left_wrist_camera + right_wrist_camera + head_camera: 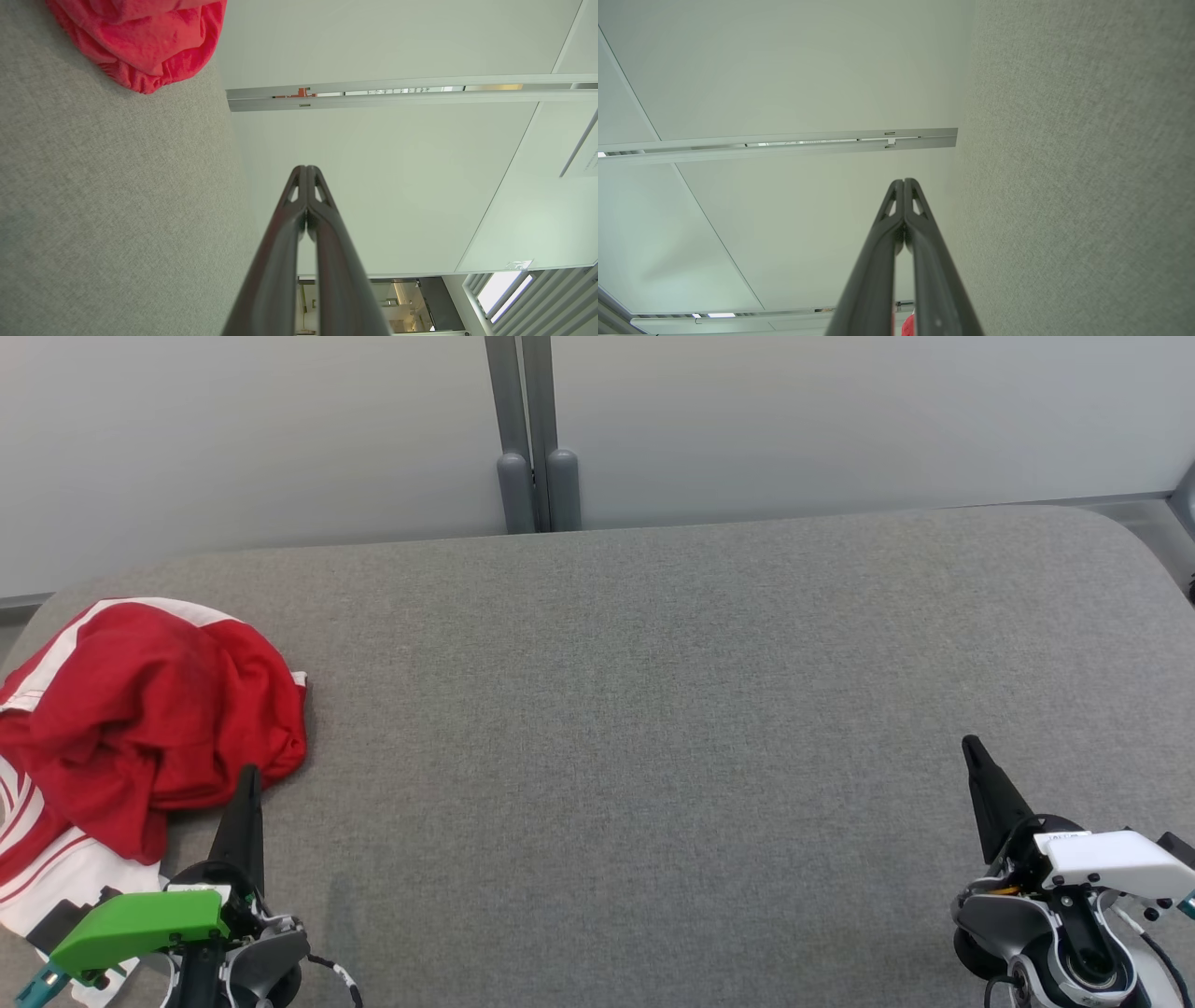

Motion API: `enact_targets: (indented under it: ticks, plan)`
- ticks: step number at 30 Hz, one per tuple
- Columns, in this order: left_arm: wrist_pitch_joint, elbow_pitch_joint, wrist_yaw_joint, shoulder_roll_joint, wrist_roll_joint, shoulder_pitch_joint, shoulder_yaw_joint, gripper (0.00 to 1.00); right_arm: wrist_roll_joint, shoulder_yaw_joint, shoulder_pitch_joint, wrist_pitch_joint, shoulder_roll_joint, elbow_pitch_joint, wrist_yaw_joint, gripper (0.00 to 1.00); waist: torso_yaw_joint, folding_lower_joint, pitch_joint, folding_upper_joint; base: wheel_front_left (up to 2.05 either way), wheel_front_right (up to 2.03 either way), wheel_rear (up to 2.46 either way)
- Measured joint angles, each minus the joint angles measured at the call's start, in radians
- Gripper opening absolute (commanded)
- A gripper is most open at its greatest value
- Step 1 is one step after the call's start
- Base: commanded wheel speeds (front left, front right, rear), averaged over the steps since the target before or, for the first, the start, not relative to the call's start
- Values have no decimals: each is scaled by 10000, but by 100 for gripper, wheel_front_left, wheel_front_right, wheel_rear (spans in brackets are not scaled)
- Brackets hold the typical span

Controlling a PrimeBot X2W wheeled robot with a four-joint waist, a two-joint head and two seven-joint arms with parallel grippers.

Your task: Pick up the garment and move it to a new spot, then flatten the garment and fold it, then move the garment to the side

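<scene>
At left on the bench (653,709), the garment (140,709) stretches near-to-far.

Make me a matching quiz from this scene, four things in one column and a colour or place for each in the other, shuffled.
Things:
1 garment
2 left gripper
3 right gripper
4 table

Matches:
A white cover, lower right
B grey fabric
C red and white, crumpled at the left
D green cover, near the garment

Pairs: 1-C, 2-D, 3-A, 4-B
</scene>
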Motion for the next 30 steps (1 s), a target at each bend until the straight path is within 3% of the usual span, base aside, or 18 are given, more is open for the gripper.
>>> enact_targets:
  ticks: [30]
  plan:
    - [-2,0,0,0,0,0,0,0,0,0,0,0,0,0,0,0,0,0,0,0,0,0,0]
